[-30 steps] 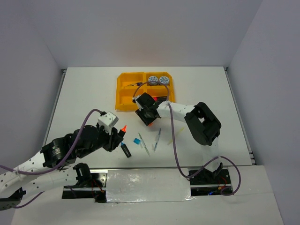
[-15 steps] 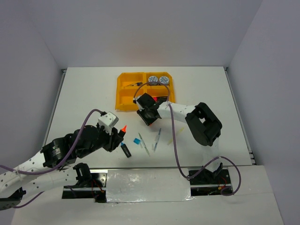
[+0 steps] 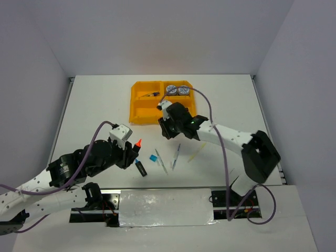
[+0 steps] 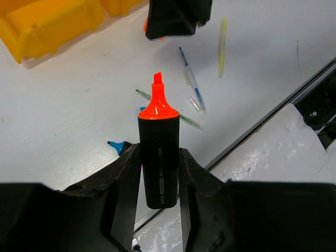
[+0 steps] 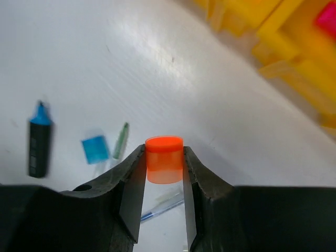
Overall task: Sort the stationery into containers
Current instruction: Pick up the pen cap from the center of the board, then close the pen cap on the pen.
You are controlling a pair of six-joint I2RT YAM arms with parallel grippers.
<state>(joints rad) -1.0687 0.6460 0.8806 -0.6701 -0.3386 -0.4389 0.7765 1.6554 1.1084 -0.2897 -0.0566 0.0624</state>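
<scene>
My left gripper (image 4: 158,173) is shut on a black highlighter (image 4: 158,152) whose bare orange tip points away from me; it hangs over the near left of the table (image 3: 135,148). My right gripper (image 5: 164,168) is shut on a small orange cap (image 5: 164,158), just in front of the orange-yellow tray (image 3: 137,100). Two patterned tape rolls (image 3: 177,90) lie in the tray's far right compartment. A blue-tipped highlighter (image 3: 140,168), a blue cap (image 3: 154,157) and thin pens (image 3: 176,156) lie on the table between the arms.
A small dark item (image 3: 152,94) lies in the tray's far left compartment. A pale yellow pen (image 3: 197,152) lies right of the other pens. White walls close the table on three sides. The metal rail and arm bases run along the near edge.
The right gripper closed on the orange cap and came up off the table, and that arm's elbow swung out to the right. The left arm and its highlighter stayed still.
</scene>
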